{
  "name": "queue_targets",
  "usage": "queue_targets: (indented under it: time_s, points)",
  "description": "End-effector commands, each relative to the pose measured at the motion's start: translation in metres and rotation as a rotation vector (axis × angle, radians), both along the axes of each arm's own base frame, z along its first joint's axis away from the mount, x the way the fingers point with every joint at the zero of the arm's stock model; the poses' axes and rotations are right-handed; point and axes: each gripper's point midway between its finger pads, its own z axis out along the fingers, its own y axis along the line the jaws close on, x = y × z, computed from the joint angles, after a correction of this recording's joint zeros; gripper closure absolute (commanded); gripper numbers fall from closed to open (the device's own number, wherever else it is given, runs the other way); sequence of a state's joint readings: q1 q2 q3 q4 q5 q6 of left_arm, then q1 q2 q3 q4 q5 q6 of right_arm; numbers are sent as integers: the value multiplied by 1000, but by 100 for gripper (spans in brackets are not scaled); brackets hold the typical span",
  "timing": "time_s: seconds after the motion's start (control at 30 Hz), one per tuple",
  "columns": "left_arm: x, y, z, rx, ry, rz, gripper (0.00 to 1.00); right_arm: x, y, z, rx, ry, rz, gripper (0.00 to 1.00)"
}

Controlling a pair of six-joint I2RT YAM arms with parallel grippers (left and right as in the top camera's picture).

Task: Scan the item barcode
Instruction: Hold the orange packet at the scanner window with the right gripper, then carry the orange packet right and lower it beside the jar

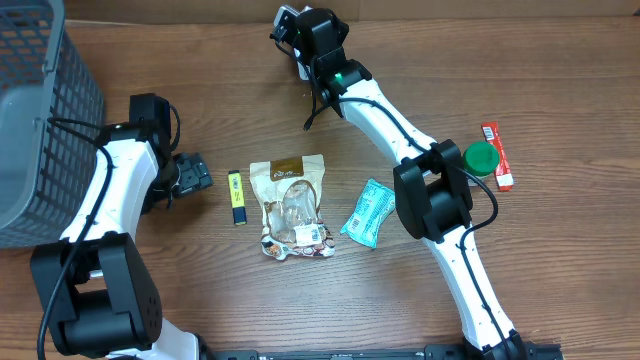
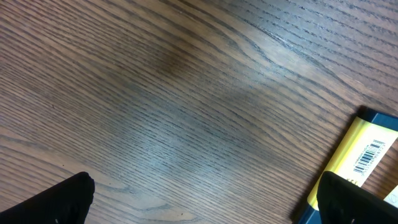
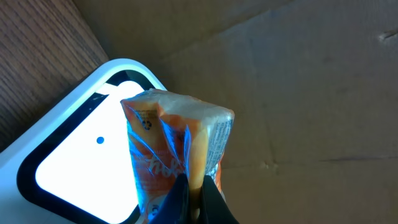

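Observation:
In the right wrist view my right gripper [image 3: 198, 186] is shut on an orange snack packet in clear wrap [image 3: 177, 140]. It holds the packet upright in front of the glowing white scanner window [image 3: 74, 162]. From overhead that gripper [image 1: 303, 58] is at the table's far edge beside the scanner [image 1: 287, 20], and the packet is hidden under it. My left gripper [image 2: 205, 208] is open just above bare wood, its right finger [image 2: 357, 202] next to a yellow highlighter with a barcode [image 2: 364, 155]. Overhead shows this gripper [image 1: 192, 175] left of the yellow highlighter [image 1: 236, 197].
A grey mesh basket [image 1: 40, 120] stands at the far left. A brown snack bag [image 1: 292, 208] and a teal packet [image 1: 368, 212] lie mid-table. A green cap [image 1: 481, 158] and a red packet [image 1: 497, 155] lie at the right. Brown cardboard [image 3: 298, 81] rises behind the scanner.

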State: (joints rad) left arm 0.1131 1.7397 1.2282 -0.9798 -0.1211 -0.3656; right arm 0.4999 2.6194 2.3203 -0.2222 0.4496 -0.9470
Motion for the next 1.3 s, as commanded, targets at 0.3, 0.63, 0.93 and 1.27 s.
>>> queue_targets:
  time_s: [0.3, 0.63, 0.93, 1.27]
  points:
    - [-2, 1, -2, 9, 13, -13, 0, -8, -1, 72, 150, -76, -44, 96]
    - [-2, 1, -2, 9, 13, -13, 0, -76, -48, 177, 487, 28, -243, 96]
    - [-2, 1, -2, 9, 13, -13, 1, -213, -135, 147, 754, 520, -762, 96]
    - [-2, 1, -2, 9, 13, -13, 0, -223, -213, 95, 824, 725, -987, 93]
